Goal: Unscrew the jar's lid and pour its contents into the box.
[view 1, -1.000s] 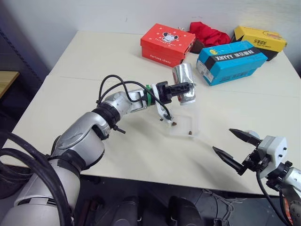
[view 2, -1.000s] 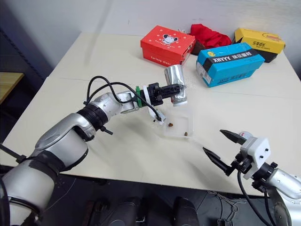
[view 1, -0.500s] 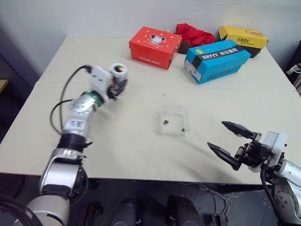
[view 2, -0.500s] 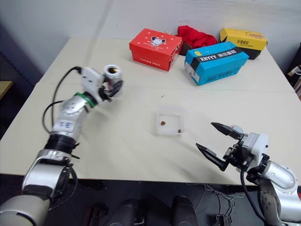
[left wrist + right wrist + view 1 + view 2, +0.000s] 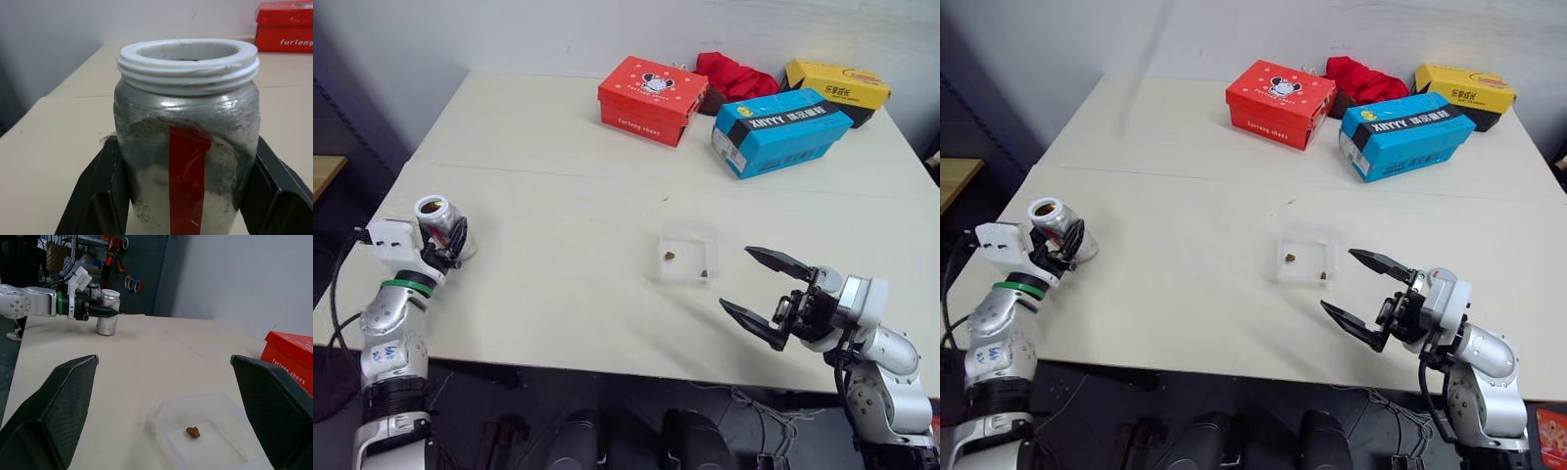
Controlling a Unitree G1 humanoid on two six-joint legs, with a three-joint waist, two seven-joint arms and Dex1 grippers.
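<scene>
Jar: silver-grey with a red vertical stripe, upright, its white threaded mouth uncovered; it sits near the table's left front corner, well to the left of the clear tray. From the right wrist view its base looks to rest on the tabletop, though contact is not certain.
Left gripper: clamped on the jar, one black finger on each side of its body, as the left wrist view shows up close.
Clear tray: shallow square box with low walls, flat on the table, taken here as the landmark.
Contents: two small brown pieces lying inside the clear tray, one toward its left side, the other near its front right corner.
Right gripper: just to the right of the clear tray and nearer the front edge, above the table; its two black fingers are spread wide with nothing between them, pointing toward the tray.
Table: pale cream top.
Red shoe box: well behind the clear tray, slightly to its left.
Blue shoe box: behind the clear tray and to its right, set at an angle.
Yellow box: beyond the blue shoe box, farthest from the clear tray.
Red cloth: bunched between the red shoe box and the yellow box.
</scene>
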